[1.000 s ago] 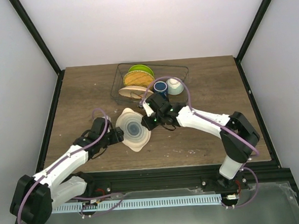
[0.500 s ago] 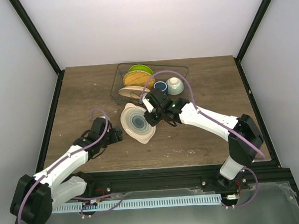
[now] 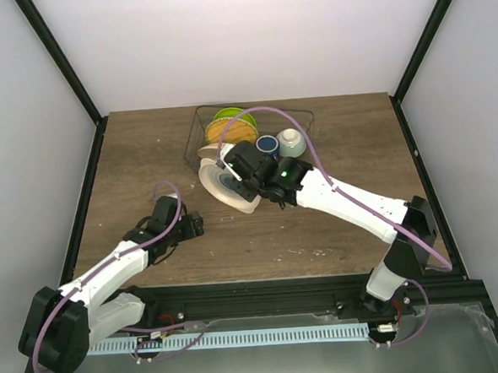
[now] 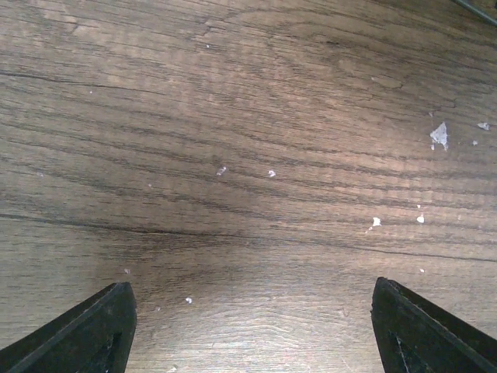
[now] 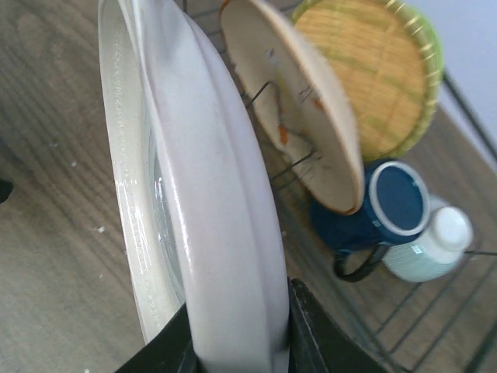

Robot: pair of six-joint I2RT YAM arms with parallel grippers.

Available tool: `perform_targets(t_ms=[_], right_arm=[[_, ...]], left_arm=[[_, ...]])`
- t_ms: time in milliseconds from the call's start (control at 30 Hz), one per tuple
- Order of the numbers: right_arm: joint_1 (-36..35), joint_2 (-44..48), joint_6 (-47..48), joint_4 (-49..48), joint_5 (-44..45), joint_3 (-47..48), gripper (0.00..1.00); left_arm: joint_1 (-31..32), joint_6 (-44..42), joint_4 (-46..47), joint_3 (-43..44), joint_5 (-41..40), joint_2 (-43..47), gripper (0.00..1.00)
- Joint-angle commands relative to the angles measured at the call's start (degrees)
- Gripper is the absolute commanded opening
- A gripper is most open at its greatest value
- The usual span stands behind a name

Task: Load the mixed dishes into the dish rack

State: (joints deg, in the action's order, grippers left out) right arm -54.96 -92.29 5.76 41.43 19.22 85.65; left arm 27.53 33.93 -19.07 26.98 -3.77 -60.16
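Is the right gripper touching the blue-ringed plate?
Touching. The right wrist view shows the right gripper clamped on the rim of the blue-ringed plate, one finger on each side.

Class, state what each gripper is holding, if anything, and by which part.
The right gripper pinches the round cream plate with blue rings by its rim, the plate turned on edge. The open left gripper holds nothing.

no legible text, no labels (any view)

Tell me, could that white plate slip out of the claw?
Probably stiff: the white plate shows no bend while held on edge. It looks glossy, so it might slip from the right claw, which pinches only the rim.
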Motion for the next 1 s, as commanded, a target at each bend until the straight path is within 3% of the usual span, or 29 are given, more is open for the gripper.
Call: perform_targets(t_ms=[0,333,600,967], right_arm=[[-2.25,1.03,2.60,-0.28,11.74,7.52,0.01],[-5.65,1.95,9.21,-2.90,26.63,7.60,0.01],[-7.11,2.37,19.05,-10.02,31.59,5.40,0.01],[-7.44,2.46,37.08,-29.31,35.66,-4.35,0.01]], left_arm=[[-0.58,-1.23,0.96,-0.82,-0.55,0.13,0.84],[-1.25,-1.68,1.32,-1.32,-0.18,0.14,0.84],[-1.51,-1.79,1.57,-1.45,0.14,0.19,0.84],[-1.91,-1.73,1.99,-2.27,0.42,0.27,0.85]])
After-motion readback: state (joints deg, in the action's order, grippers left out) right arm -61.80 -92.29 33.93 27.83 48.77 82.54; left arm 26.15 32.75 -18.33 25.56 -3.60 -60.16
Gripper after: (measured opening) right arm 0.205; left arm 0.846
